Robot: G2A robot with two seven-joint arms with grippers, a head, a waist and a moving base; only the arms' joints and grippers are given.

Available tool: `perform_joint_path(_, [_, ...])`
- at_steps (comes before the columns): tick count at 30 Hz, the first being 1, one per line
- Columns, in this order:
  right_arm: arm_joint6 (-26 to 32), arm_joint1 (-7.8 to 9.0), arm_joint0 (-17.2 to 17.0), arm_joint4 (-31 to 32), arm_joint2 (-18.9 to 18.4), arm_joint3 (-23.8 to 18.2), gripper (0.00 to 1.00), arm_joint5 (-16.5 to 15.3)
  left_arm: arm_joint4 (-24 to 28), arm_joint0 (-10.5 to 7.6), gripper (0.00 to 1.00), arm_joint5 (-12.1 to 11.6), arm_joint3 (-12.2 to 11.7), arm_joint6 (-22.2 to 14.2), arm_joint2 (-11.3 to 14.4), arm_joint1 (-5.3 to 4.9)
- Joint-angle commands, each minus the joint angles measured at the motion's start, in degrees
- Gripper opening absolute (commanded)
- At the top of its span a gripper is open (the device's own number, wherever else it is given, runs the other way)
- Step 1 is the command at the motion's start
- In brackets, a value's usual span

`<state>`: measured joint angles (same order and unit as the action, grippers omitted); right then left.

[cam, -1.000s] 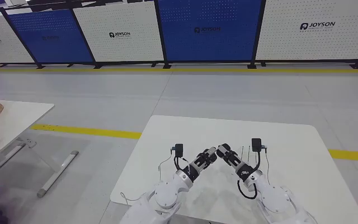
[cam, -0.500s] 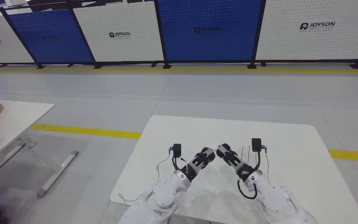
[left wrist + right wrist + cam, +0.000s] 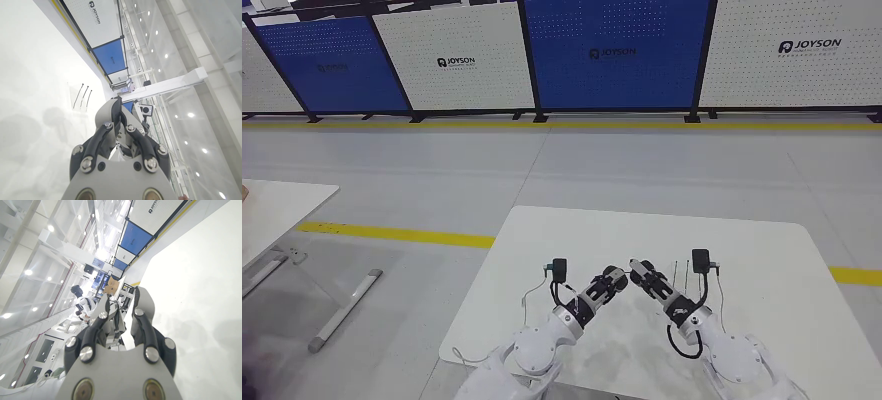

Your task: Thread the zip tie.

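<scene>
So both arms are up over the white table (image 3: 742, 240), toward its near edge. The two grippers are angled in at each other with their tips really close together. From the top I honestly can't tell if they touch or not. Left gripper (image 3: 118, 99) is clenched, fingertips pressed right up against each other. Right gripper (image 3: 122, 293) is released, with a clear gap between its two fingers and the left gripper showing through it. The left gripper holds one zip tie, and the others are lying flat on the table: three thin black ones side by side, roughly parallel, heads all at the same end, near each other but not touching. From the top they sit just past the right gripper on its outer side, apart from both grippers. Both grippers look like they hang above the tabletop rather than rest on it, though how high is hard to judge. Background stuff: a row of blue and white panels (image 3: 612, 55) across the back, a yellow line (image 3: 392, 235) on the floor running behind the table, and the corner of a side table (image 3: 282, 205) off to the left.
</scene>
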<state>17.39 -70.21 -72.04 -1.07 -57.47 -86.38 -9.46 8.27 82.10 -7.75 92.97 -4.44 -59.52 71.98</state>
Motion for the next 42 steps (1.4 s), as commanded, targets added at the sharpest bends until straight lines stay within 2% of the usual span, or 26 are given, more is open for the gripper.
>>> perform_joint_path(1, [0.1,0.21,-0.7,0.3,-1.1,-0.4,1.00,-0.1,-0.1,0.38,0.00,0.1,0.4,-0.1,-0.7,-0.14])
perform_joint_path(4, [-0.3,0.77,-2.6,0.1,-4.2,-1.6,1.00,-0.7,-0.2,1.01,0.00,0.3,0.8,-1.0,-2.2,-0.48])
perform_joint_path(10, [-0.2,1.67,-6.6,-0.8,-9.3,-4.4,1.00,-1.5,-2.2,1.75,0.00,2.7,1.8,-7.0,-5.7,-1.60])
perform_joint_path(21, [0.0,1.66,-6.9,-1.7,-9.5,-4.7,1.00,-1.5,-1.7,1.89,0.00,3.2,2.2,-7.3,-5.9,-1.63])
perform_joint_path(23, [0.0,1.66,-6.9,-1.7,-9.5,-4.7,1.00,-1.5,-0.8,1.73,0.00,1.3,2.2,-8.0,-5.9,-1.61])
perform_joint_path(24, [0.0,1.66,-6.9,-1.7,-9.5,-4.7,1.00,-1.5,0.6,1.72,0.00,0.5,1.8,-9.4,-6.5,-1.71])
perform_joint_path(28, [0.0,1.66,-6.9,-1.7,-9.5,-4.7,1.00,-1.5,6.6,2.19,0.00,-1.8,2.5,-14.4,-10.3,-2.30])
perform_joint_path(32, [0.0,1.66,-6.9,-1.7,-9.5,-4.7,1.00,-1.5,10.7,3.92,0.00,-5.0,6.0,-20.0,-14.5,-3.09])
perform_joint_path(35, [0.0,1.66,-6.9,-1.7,-9.5,-4.7,1.00,-1.5,13.6,6.11,0.00,-8.7,9.7,-23.3,-17.2,-3.58])
perform_joint_path(38, [0.0,1.66,-6.9,-1.7,-9.5,-4.7,1.00,-1.5,13.5,7.34,0.00,-9.5,11.2,-22.8,-19.3,-3.86])
perform_joint_path(42, [0.0,1.66,-6.9,-1.7,-9.5,-4.7,1.00,-1.5,13.5,7.34,0.00,-9.5,11.2,-22.8,-19.3,-3.86])
